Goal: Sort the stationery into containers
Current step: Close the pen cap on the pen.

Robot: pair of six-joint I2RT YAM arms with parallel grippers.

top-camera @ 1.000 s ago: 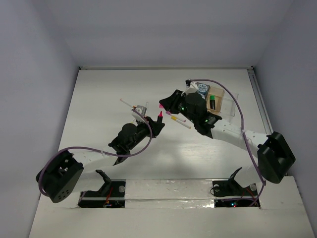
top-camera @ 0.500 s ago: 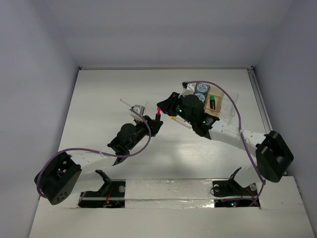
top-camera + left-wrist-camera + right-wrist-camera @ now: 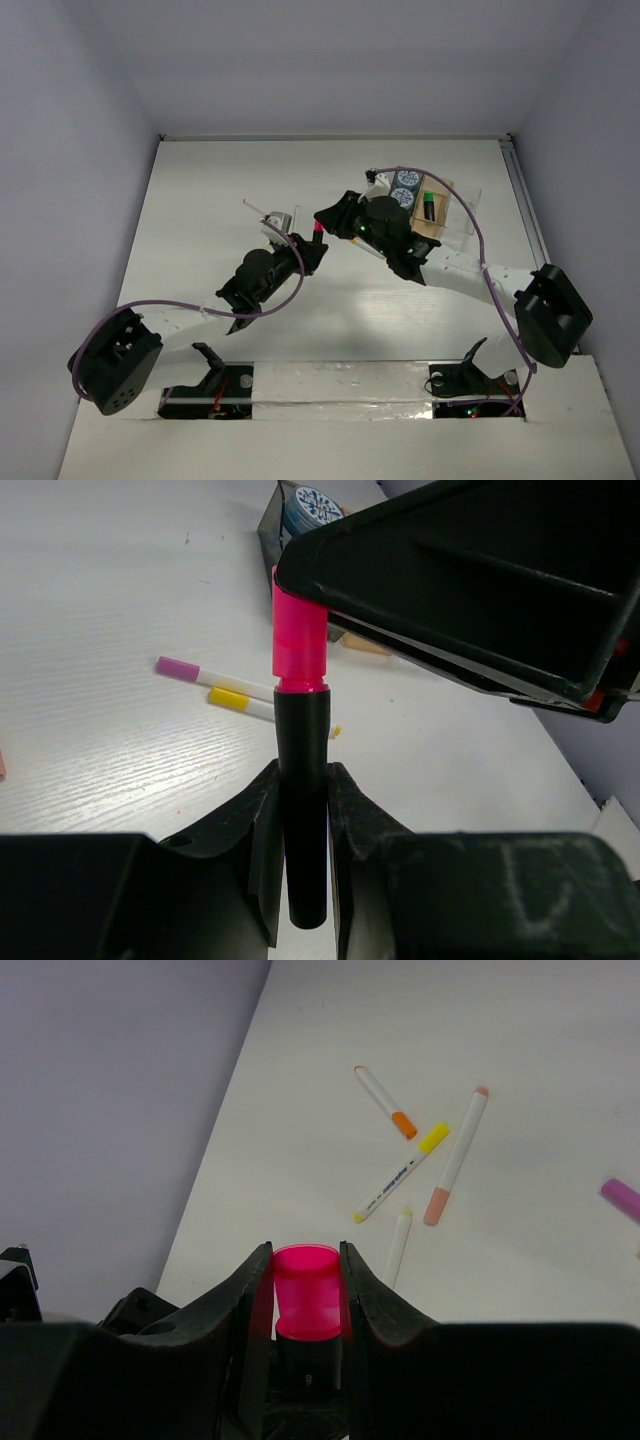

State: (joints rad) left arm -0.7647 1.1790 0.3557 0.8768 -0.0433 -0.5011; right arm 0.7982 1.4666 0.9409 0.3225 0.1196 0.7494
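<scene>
My left gripper (image 3: 303, 792) pinches a black marker (image 3: 303, 740) above the table (image 3: 200, 200). My right gripper (image 3: 306, 1262) clamps its pink cap (image 3: 305, 1305). Two canisters (image 3: 400, 186) sit in the tray (image 3: 458, 218). Several pens (image 3: 405, 1175) lie loose, unsorted.

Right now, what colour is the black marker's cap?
The cap is bright pink, best seen in the left wrist view.

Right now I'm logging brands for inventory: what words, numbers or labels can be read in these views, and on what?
No text is legible.
On the thin white pen with a yellow cap: dark print along the barrel, too small to read.
On the round blue-grey canister: a patterned lid, no letters discernible.
On the black marker with a pink cap: no marking visible.
</scene>
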